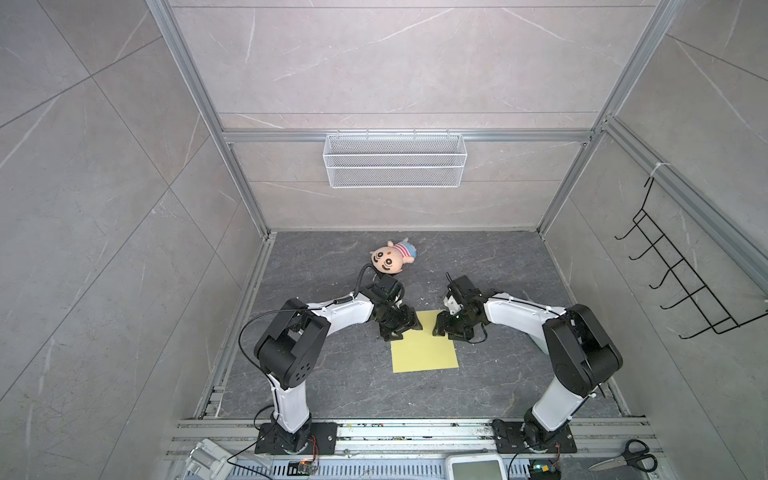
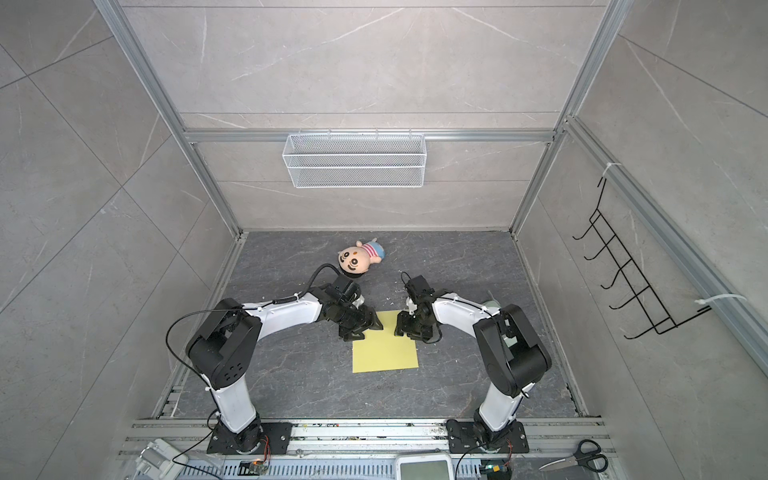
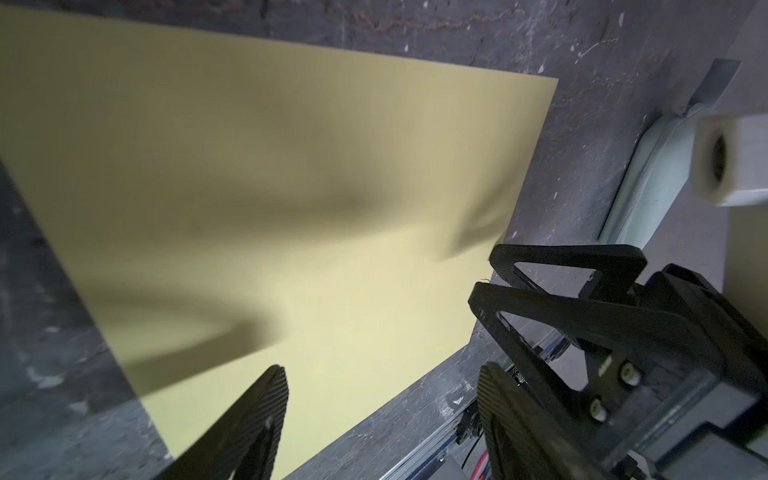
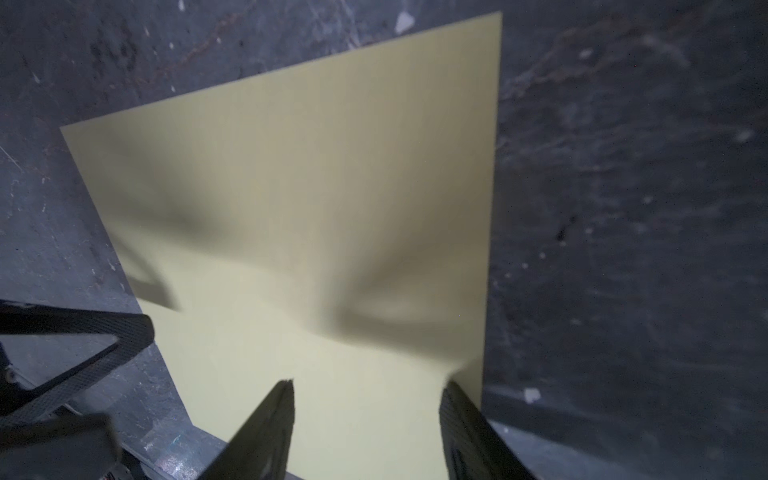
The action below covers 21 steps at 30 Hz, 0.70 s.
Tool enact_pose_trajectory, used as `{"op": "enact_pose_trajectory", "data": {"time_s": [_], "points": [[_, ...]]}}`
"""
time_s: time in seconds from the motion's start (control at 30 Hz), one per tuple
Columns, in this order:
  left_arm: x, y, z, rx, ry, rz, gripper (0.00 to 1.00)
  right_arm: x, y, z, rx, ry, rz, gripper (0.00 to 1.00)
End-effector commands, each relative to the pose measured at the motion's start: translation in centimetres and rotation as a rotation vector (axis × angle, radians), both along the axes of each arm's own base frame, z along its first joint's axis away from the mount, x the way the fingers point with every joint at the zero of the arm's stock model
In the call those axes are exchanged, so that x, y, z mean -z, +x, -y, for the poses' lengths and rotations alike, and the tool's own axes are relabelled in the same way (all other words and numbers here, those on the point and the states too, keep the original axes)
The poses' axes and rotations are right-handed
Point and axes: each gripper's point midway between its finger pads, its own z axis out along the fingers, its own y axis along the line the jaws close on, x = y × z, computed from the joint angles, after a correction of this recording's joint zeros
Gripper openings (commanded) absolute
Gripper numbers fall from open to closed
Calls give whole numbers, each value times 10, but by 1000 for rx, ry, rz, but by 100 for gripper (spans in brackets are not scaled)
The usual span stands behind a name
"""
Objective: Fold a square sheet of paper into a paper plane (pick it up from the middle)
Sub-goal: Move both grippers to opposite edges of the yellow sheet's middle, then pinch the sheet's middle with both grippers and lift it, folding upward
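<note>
Paper first: in both top views the square sheet of paper (image 1: 424, 351) (image 2: 384, 353) lies flat and unfolded on the dark table (image 1: 324, 374) (image 2: 291, 374). It sits midway between the two arms, on the near side of the plush doll (image 1: 390, 258) (image 2: 360, 257) and well apart from it. The left pincer (image 1: 405, 332) (image 2: 362, 332) is down at the sheet's far left corner and the right pincer (image 1: 444, 333) (image 2: 407, 336) at its far right corner. The two face each other across the far edge. A white wire basket (image 1: 395, 160) hangs on the back wall, and scissors (image 1: 627, 457) lie by the near rail at the right.

Left wrist view: the sheet (image 3: 291, 166) fills most of the picture, pale yellow and unmarked, crossed by soft shadows. The left pincer (image 3: 382, 370) stands open, its two black fingers (image 3: 266, 407) spread wide with bare paper and table between them and nothing gripped. Across the sheet the right pincer (image 3: 484, 274) points at the paper's edge, its two fingers seen from the side.

Right wrist view: the sheet (image 4: 332, 166) runs away from the camera, with three of its corners in sight. The right pincer (image 4: 369, 384) is open, its fingers (image 4: 270, 424) apart over the paper. Whether the tips press on it I cannot tell. Nothing is held.
</note>
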Motion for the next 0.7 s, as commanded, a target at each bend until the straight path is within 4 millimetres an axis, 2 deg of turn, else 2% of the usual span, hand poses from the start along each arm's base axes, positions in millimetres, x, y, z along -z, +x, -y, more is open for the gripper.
{"op": "enact_pose_trajectory", "data": {"time_s": [0.0,0.33,0.67], "points": [[-6,0,14,47,-56,4,76,13,-8,2,-19,-10,-36,59],[17,-8,5,65,-16,-10,77,17,-11,-3,-50,20,-56,58],[19,-10,3,75,-32,14,81,23,-13,-12,-76,65,-77,52]]}}
